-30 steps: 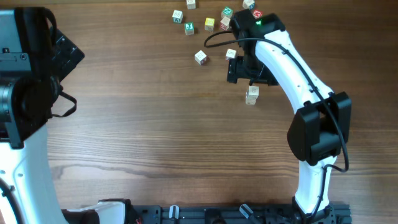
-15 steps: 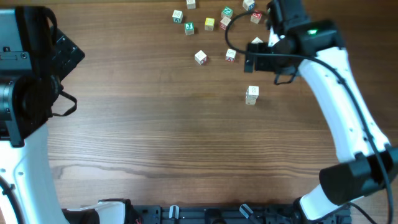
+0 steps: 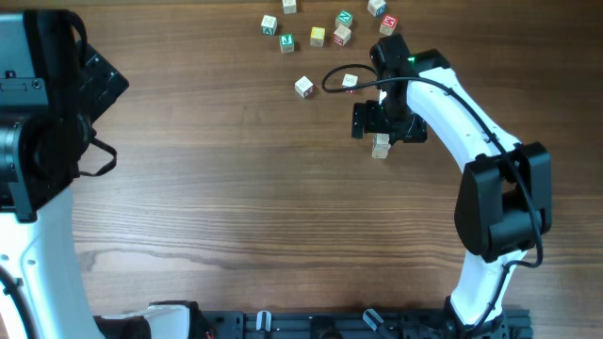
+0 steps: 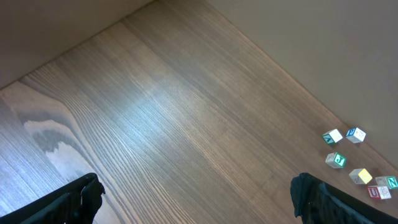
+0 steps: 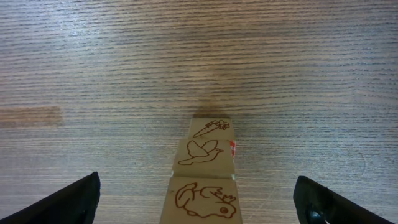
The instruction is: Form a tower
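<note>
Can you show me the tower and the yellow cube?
tower (image 5: 204,163): right wrist view, on the bird drawing in the middle of the column.
yellow cube (image 3: 317,36): overhead view, on its top face.

A wooden table (image 3: 236,207) fills the scene, mid-brown, its grain running left to right in fine straight lines; a paler, wavy swirl of grain (image 4: 43,130) shows in the left wrist view; soft, even light lays a pale sheen (image 4: 143,106) on the boards; past the table's far edge lies a plain grey-brown surface (image 4: 311,37), wall or floor unclear; a dark rail (image 3: 311,325) lines the near edge.
</note>
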{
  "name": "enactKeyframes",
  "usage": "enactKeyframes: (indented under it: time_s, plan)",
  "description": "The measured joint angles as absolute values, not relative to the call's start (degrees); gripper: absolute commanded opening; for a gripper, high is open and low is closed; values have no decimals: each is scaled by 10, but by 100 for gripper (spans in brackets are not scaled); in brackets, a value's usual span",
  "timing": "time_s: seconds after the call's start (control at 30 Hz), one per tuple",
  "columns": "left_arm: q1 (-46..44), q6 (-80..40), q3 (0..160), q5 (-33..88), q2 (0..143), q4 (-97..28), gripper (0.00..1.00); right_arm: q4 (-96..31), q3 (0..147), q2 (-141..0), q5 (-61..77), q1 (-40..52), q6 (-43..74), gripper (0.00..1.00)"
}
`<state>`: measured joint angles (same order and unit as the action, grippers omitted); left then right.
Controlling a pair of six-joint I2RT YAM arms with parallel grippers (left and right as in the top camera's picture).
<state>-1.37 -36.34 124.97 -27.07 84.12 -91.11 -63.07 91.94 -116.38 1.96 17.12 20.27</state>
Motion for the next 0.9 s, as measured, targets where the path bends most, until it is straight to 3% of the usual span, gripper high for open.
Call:
enactKeyframes:
  time_s: [0.9]
  plan:
    - [-14, -363, 1250, -269, 841, -911, 100, -554, 854, -1164, 26, 172, 218, 100]
